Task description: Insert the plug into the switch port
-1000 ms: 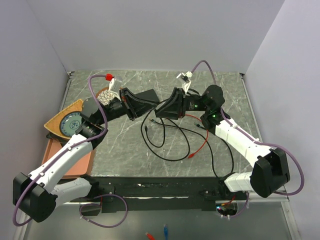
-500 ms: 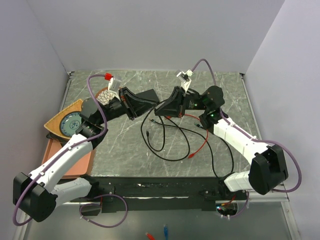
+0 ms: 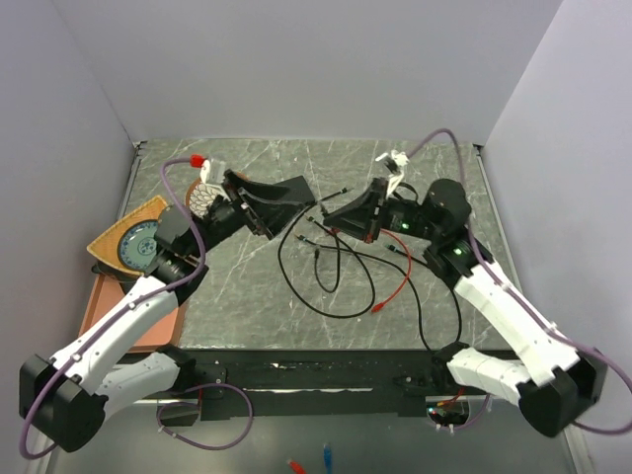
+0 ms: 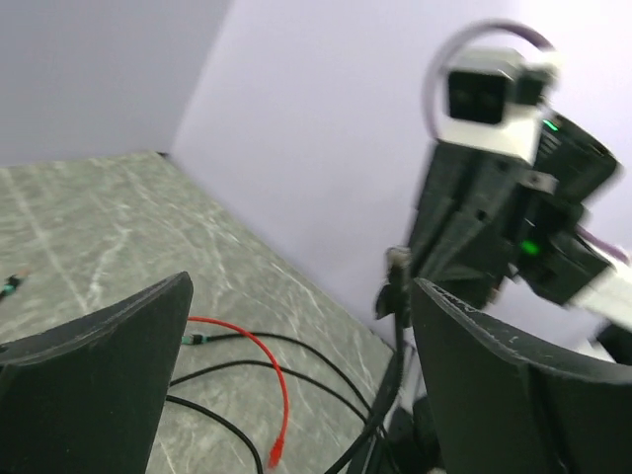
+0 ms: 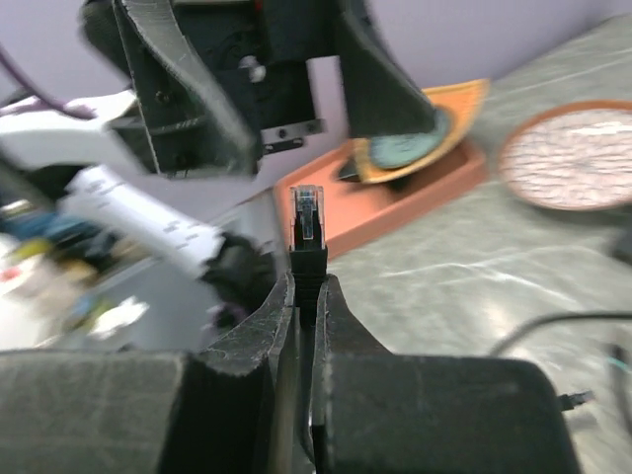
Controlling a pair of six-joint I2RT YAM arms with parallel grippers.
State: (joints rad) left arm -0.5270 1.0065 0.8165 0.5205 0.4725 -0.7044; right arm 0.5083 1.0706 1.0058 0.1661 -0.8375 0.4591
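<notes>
The switch (image 3: 296, 187), a flat black box, lies on the table at the back centre, right by my left gripper (image 3: 272, 209). That gripper (image 4: 301, 286) is open with nothing between its wide-set fingers (image 4: 99, 375), and the switch does not show in its own view. My right gripper (image 3: 332, 219) hangs just right of the switch, shut on the plug (image 5: 308, 212). The plug has a clear tip on a black boot and sticks out past the fingertips (image 5: 307, 286), pointing toward the open left gripper (image 5: 267, 89). Its black cable hangs down to the table.
Black cable loops (image 3: 326, 286) and a red cable (image 3: 395, 286) sprawl across the table's middle. A round patterned dish (image 3: 202, 195) sits behind the left arm. An orange tray (image 3: 128, 306) with a wedge-shaped board and blue plate (image 3: 133, 242) stands at the left edge.
My left gripper has gone from shut to open and drawn back slightly left. My right gripper closed on the plug and has pulled away to the right, away from the switch.
</notes>
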